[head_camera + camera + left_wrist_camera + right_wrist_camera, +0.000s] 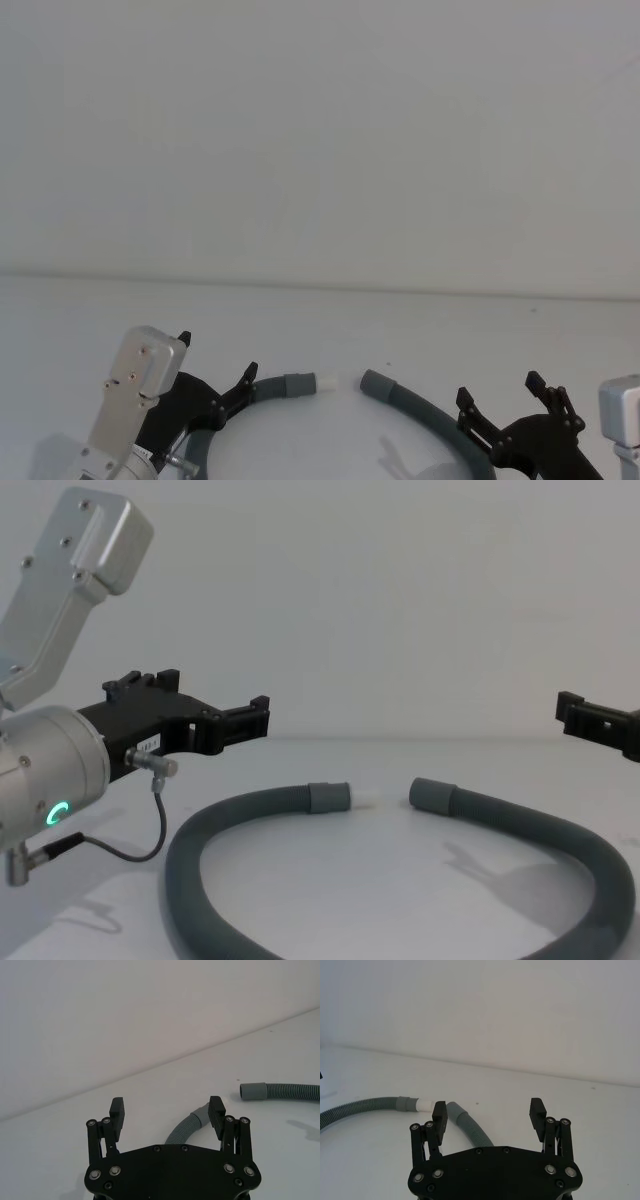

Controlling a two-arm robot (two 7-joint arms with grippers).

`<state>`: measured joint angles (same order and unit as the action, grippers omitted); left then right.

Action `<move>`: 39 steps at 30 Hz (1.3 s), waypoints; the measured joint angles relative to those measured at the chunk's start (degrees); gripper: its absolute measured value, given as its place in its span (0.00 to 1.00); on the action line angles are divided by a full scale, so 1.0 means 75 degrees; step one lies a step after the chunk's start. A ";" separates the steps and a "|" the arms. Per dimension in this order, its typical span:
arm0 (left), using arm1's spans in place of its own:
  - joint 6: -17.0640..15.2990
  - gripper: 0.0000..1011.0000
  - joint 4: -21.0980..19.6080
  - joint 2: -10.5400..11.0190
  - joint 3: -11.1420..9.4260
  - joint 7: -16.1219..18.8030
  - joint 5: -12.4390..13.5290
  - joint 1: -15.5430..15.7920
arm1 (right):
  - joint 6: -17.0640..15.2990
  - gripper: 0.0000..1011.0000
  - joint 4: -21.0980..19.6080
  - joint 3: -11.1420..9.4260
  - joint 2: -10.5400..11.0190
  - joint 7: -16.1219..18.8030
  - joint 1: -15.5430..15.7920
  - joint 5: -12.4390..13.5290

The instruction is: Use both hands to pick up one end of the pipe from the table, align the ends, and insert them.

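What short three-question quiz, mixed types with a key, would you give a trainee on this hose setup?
1. True or false: the left pincer and right pincer are shut on the hose.
2. The white spigot tip and plain cuff are: A joined, B apart on the table, C stacked.
3. Which arm's wrist shows the green ring light?
Key: 1 false; 2 B; 3 left.

Plain pale wall (pixel 320 120), matte, evenly lit
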<state>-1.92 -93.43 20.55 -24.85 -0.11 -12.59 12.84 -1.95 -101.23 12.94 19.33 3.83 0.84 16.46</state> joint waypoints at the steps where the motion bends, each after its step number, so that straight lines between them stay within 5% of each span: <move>1: 0.0000 0.99 0.0000 0.0000 0.0000 0.0000 0.0000 0.0000 | 0.0000 0.99 0.0000 0.0000 0.0000 0.0000 0.0000 0.0000; 39: -0.0267 0.99 -0.0031 0.0077 0.0025 -0.0271 -0.0130 0.0069 | 0.0000 0.99 0.0000 0.0000 0.0000 0.0000 0.0000 0.0000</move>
<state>-3.92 -93.66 21.13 -24.66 -2.14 -13.57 13.36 -1.95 -101.23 12.94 19.33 3.83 0.84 16.46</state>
